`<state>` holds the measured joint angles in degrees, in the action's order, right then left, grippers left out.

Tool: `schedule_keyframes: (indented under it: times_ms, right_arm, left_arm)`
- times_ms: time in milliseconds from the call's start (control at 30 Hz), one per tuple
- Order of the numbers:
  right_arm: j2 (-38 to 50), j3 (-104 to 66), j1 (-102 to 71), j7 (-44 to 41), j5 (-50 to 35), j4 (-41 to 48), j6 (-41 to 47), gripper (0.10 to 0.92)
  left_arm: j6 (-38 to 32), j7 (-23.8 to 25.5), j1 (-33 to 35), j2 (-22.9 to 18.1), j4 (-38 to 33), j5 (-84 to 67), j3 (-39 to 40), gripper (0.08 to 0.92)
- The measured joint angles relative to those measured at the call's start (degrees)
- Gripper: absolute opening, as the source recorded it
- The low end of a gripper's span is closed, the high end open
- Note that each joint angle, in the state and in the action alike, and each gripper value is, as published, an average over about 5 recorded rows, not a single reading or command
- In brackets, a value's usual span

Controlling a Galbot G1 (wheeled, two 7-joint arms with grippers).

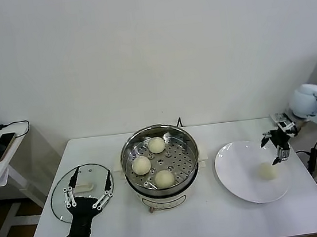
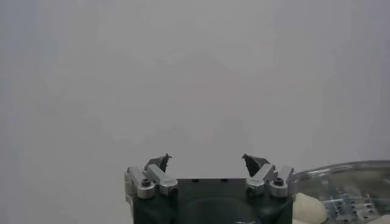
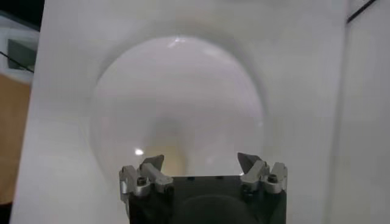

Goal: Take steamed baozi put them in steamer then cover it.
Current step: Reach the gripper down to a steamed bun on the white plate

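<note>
Left gripper (image 1: 87, 192) open over cover (image 1: 82, 191) at 9 o'clock; 3 baozi (image 1: 152, 162) in steamer (image 1: 160, 158); right gripper (image 1: 277, 145) open above last baozi (image 1: 267, 171) on plate (image 1: 238, 181); cover pending.

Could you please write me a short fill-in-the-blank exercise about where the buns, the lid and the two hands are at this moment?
1. The steamer holds ____ steamed baozi on its perforated tray.
2. The last baozi lies on the white ____.
3. The right hand, open, hovers above that bun, while the left hand, also open, is over the glass ____.

Missing words: three; plate; cover
</note>
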<state>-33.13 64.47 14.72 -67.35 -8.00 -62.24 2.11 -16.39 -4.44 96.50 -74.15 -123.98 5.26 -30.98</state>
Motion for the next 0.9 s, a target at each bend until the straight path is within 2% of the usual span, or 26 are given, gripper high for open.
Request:
schedule_keyframes:
  times_ms: [533,633,900]
  right_arm:
    - [-1.9,-3.8,-8.1,4.3,1.6,4.0,0.7,0.816]
    - [-2.4,-4.4,-8.9,4.7,1.8,4.5,0.8,0.785]
    - [-2.5,-5.0,-9.3,5.0,1.9,4.8,0.9,0.637]
  left_arm:
    - [-0.2,-0.1,0.1,-0.1,0.3,0.1,-0.4,0.823]
    - [-0.2,-0.1,0.0,-0.1,0.4,0.1,-0.4,0.823]
    - [-0.1,0.0,-0.2,-0.1,0.3,-0.2,-0.6,0.823]
